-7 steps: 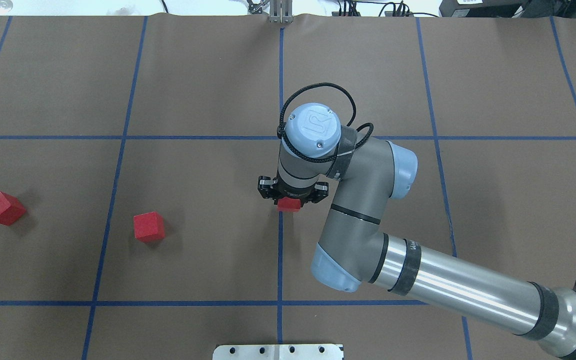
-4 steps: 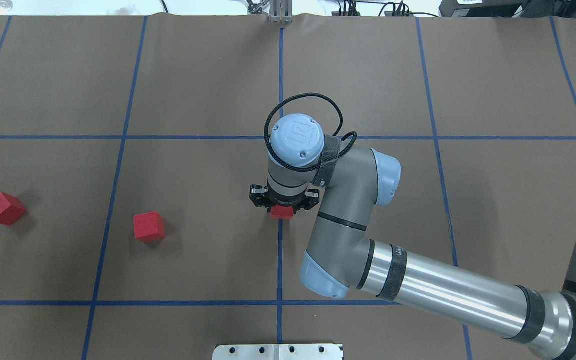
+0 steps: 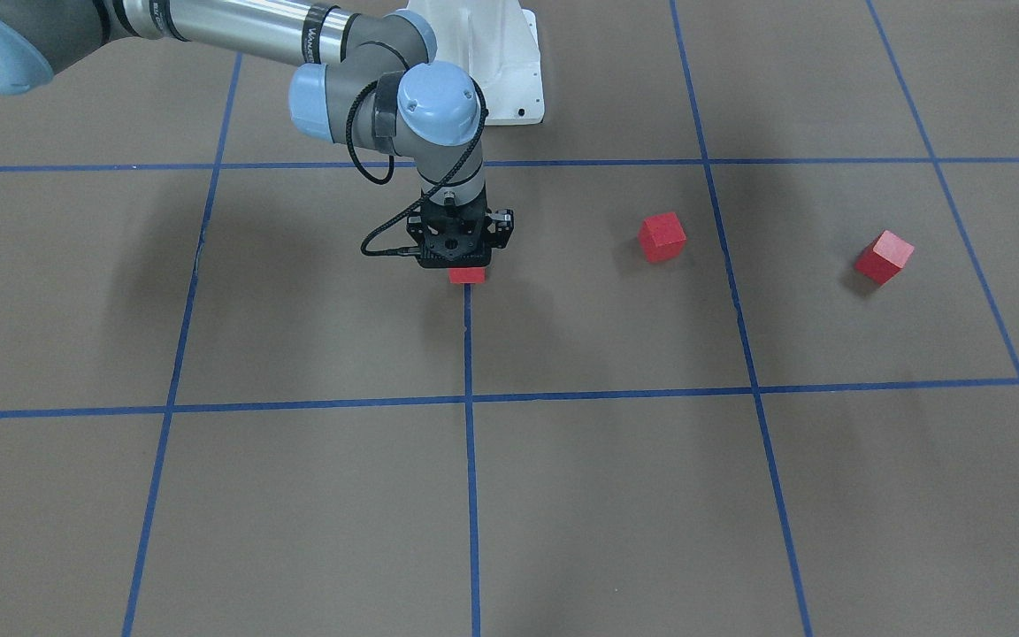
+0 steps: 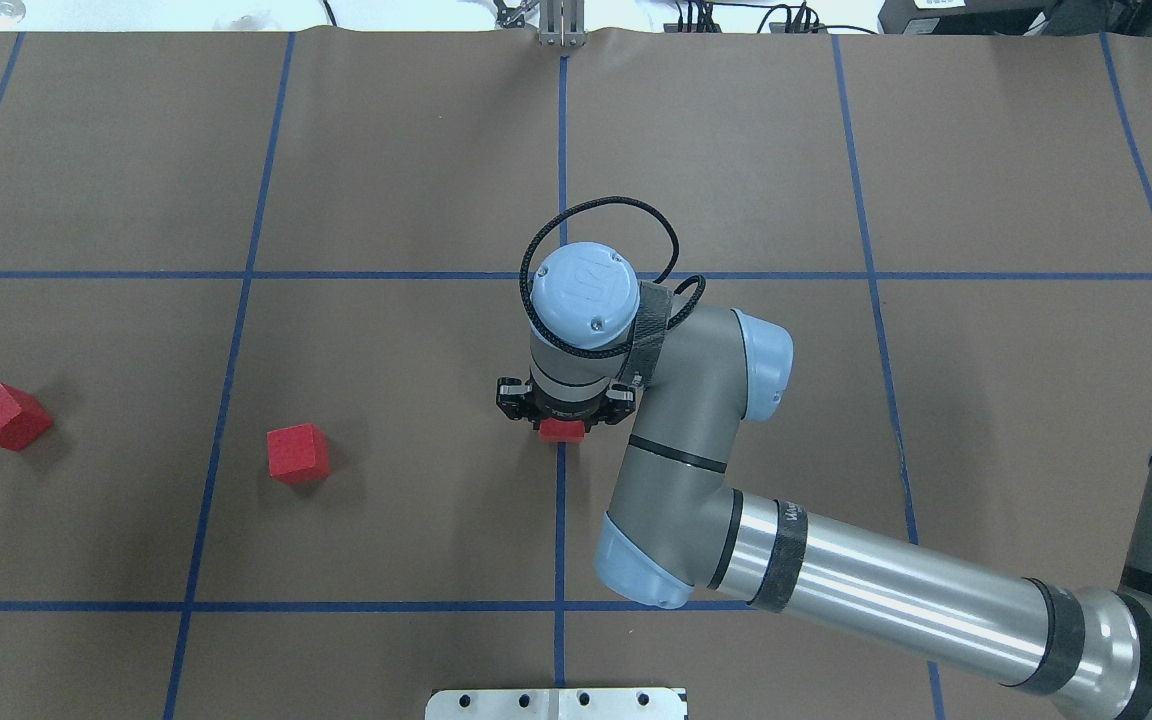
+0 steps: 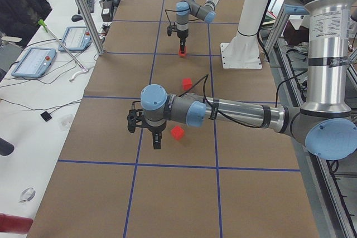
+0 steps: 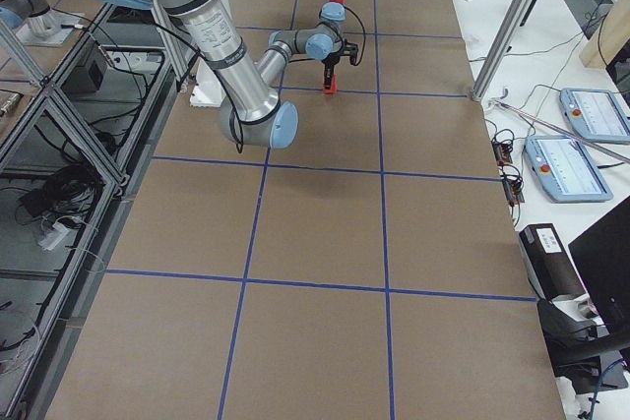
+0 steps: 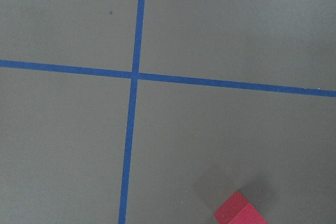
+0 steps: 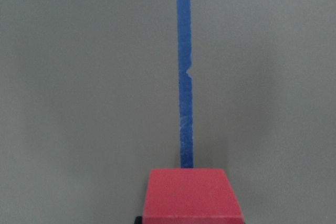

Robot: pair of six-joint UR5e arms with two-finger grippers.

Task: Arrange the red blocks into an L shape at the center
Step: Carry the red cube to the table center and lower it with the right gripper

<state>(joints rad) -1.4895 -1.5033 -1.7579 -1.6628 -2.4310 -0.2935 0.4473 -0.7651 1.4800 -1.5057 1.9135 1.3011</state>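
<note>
Right jaws: clamped on red block 1 (image 4: 563,430), pointing down at the center (image 4: 526,480), over the blue tape line (image 4: 560,520); contact with the worktop (image 4: 416,160) indiscernible. Red block 2 (image 4: 297,453): loose, well left of block 1. Red block 3 (image 4: 6,416): farther left, turned diagonal. Left jaws: left of block 3; spread cannot be told.

Your right arm (image 4: 696,400) is matte grey joint housings joined by a polished silver tube (image 4: 886,595). Each joint is closed by a pale blue cap (image 4: 584,288) with small screws and a stamped logo. A braided black cable (image 4: 596,203) loops over the wrist above the black right hand (image 4: 562,422). The left arm (image 5: 240,114) is built alike.
</note>
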